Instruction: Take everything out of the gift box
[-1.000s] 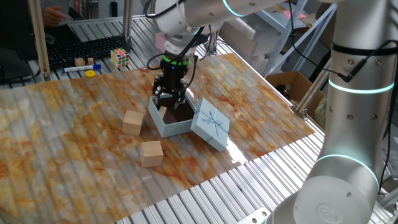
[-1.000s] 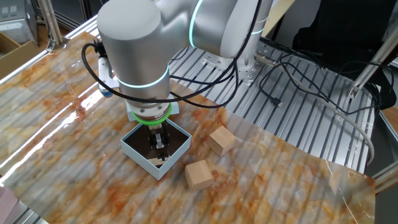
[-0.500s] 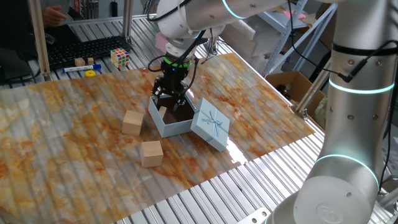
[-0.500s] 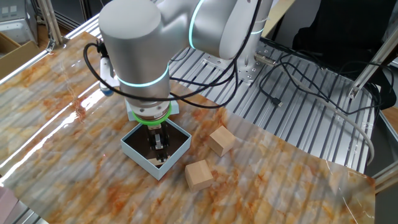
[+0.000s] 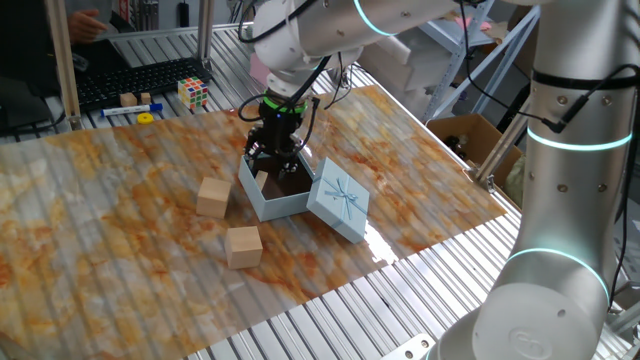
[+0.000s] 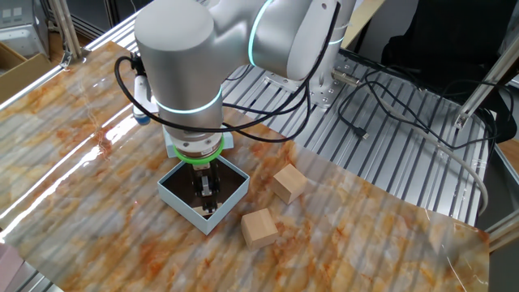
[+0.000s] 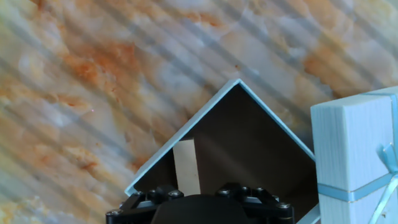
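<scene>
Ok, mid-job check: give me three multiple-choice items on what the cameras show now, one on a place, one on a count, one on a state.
1. Where does the pale-blue lid with the ribbon drawing rest?
A. closed on the box
B. leaning against the box's side
C. by the Rubik's cube

2. How many light-tan wooden blocks lie on the marbled table outside the box?
A. none
B. two
C. four

3. Where is the pincer?
A. lowered inside the small square pale-blue gift box
B. high above the table
C. over a loose block

Answers: 1 B, it stands propped on the open box's edge. 2 B, one block and another sit beside the box. 3 A, its fingers reach down into the dark brown interior.
</scene>
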Robot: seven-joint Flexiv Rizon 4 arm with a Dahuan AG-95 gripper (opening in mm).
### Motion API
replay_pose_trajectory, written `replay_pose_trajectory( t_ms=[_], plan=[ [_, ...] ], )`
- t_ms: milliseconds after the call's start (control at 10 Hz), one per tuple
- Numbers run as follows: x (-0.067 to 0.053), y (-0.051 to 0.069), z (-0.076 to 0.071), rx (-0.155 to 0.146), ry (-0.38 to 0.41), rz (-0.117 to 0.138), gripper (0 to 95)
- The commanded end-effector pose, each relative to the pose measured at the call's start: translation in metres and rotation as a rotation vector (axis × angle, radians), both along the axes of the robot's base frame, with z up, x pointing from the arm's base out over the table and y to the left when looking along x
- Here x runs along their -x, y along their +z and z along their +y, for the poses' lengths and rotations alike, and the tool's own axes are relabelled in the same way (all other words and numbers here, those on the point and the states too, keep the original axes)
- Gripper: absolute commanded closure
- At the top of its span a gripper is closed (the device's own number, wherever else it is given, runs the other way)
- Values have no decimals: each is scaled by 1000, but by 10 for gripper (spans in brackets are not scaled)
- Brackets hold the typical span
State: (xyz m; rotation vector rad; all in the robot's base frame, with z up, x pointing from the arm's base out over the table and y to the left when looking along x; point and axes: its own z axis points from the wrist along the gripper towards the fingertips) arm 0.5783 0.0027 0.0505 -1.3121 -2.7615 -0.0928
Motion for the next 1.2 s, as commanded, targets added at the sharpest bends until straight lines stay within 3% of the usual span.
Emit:
replay_pose_trajectory(
  t_ms=[100, 1200],
  plan=[
    [0, -5, 0, 3, -3, -15, 380],
    [-4, -22, -2, -15, -41, -67, 380]
  ],
)
